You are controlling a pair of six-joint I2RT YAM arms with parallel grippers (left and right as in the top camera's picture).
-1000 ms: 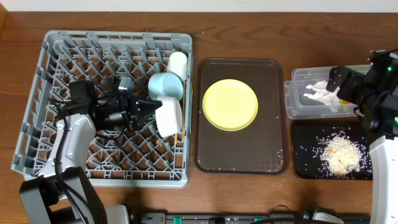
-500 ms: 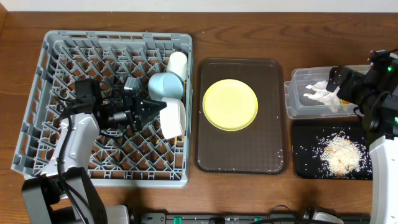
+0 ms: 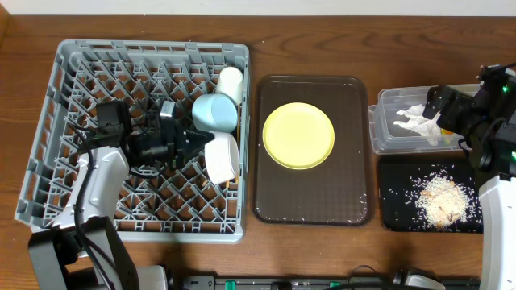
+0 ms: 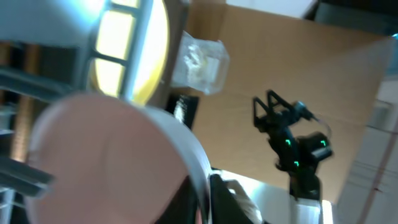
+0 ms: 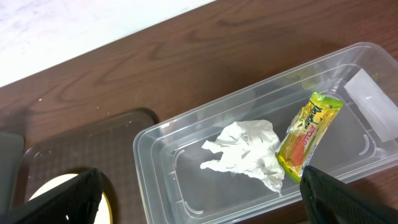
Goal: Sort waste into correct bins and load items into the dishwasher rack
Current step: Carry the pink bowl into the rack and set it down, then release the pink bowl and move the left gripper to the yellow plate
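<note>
One second has been enough for the left gripper (image 3: 201,143) to edge rightward across the dishwasher rack (image 3: 48,121) and roll the white bowl-like cup (image 3: 222,156) it carries; the cup, first tipped with its mouth toward the arm, then seen side-on, now shows a rounder, squatter outline near the rack's right wall, just below the light blue bowl (image 3: 214,113); the claw appears pinched on its rim, one dark finger (image 4: 200,205) lying against the edge in the blurred left wrist view. Loading of this piece looks close to done, the cup seemingly being turned to seat among the pegs; the small cream cup (image 3: 230,80) already lies beyond the blue bowl, while the round yellow plate (image 3: 298,135) waits on the dark brown tray (image 3: 347,197). Nothing has stirred on the right: the right gripper (image 5: 200,180) hangs spread wide and empty over the clear tub (image 5: 155,155), where the crumpled napkin (image 5: 245,152) and snack wrapper (image 5: 308,134) lie; rice scraps (image 3: 439,197) lie heaped in the black tub (image 3: 395,173). All rests on a brown wooden table (image 3: 322,32); a pale wall runs behind it.
</note>
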